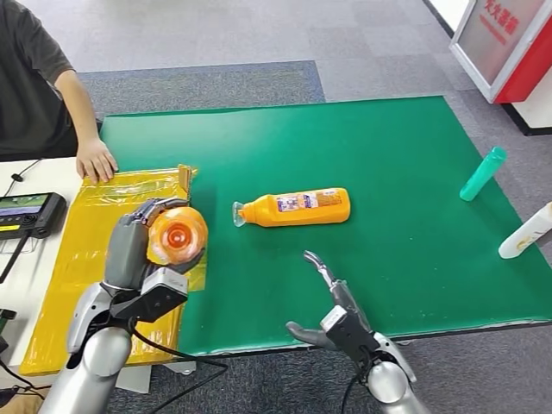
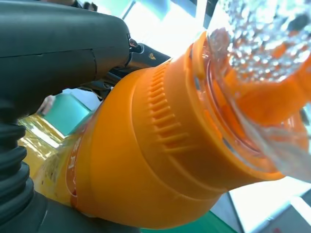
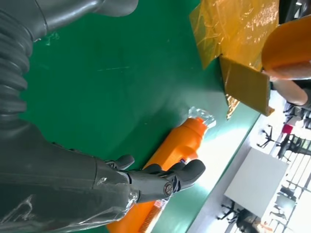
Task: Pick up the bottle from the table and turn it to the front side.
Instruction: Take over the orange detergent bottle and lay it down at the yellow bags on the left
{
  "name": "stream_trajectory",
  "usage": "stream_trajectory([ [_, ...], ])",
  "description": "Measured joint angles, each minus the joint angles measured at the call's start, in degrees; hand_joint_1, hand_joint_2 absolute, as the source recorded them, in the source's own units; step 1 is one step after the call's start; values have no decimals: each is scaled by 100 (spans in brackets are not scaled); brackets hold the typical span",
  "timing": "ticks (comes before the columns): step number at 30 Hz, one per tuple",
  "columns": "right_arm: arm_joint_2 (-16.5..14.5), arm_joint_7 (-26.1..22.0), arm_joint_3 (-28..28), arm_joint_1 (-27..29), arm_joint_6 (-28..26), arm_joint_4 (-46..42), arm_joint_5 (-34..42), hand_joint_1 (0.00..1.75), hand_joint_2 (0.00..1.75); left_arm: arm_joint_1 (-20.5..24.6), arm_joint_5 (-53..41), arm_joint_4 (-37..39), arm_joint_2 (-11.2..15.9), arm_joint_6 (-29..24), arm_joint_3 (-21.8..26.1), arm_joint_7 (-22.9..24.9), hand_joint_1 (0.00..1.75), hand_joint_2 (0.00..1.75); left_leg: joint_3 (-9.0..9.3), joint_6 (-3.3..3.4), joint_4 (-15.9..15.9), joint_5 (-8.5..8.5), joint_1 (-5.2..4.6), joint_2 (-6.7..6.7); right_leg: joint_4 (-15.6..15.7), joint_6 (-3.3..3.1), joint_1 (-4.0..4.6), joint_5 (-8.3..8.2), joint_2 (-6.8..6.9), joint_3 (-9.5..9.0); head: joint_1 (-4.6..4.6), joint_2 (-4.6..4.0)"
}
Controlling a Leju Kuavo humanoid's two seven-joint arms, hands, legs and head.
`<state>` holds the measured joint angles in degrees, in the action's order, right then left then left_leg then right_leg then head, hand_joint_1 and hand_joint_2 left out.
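Your left hand (image 1: 140, 246) grips an orange plastic bottle with a clear cap (image 1: 176, 235), lifted above the yellow plastic sheet (image 1: 78, 259) at the desk's left edge. Its long axis runs roughly toward the head camera, so you see it end-on; the left wrist view shows the ribbed orange collar and clear cap (image 2: 256, 58) at the end away from the hand's palm. A second orange bottle with a printed label (image 1: 296, 207) lies flat on the green desk mat (image 1: 404, 172), long axis left to right, clear cap pointing left. Your right hand (image 1: 329, 306) hovers just short of it, fingers apart, holding nothing. A person's hand (image 1: 96, 159) rests on the yellow sheet.
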<state>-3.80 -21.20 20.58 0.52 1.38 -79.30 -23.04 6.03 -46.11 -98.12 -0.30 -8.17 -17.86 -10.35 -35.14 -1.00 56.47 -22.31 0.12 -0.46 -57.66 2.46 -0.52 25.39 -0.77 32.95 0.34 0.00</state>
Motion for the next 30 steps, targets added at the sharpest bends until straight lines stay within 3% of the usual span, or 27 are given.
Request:
stream_trajectory([
  [6, -43, 49, -150, 66, 0, 0, -21, 0, 175, 150, -721, 98, 111, 49, -199, 646, 175, 175, 0, 0, 0, 0, 0, 0, 0, 0, 0, 0, 0, 0, 0, 0],
  [12, -66, 84, -254, 64, 34, 10, -16, 0, 175, 287, -687, 300, 242, 456, -381, 745, 175, 175, 0, 0, 0, 0, 0, 0, 0, 0, 0, 0, -1, 1, 0, 0],
  [20, -80, 98, -296, 63, 37, 21, -13, 0, 175, 375, -711, 454, 330, 509, -478, 784, 175, 175, 0, 0, 0, 0, 0, 1, 0, 0, 0, 0, -1, 1, 1, 0],
  [30, -86, 116, -398, 62, 105, 63, -12, 0, 175, 504, -1275, 662, 592, 623, -681, 1312, 175, 175, 0, 0, 0, 0, 0, 1, 0, -1, 0, 0, -1, 1, 1, 0],
])
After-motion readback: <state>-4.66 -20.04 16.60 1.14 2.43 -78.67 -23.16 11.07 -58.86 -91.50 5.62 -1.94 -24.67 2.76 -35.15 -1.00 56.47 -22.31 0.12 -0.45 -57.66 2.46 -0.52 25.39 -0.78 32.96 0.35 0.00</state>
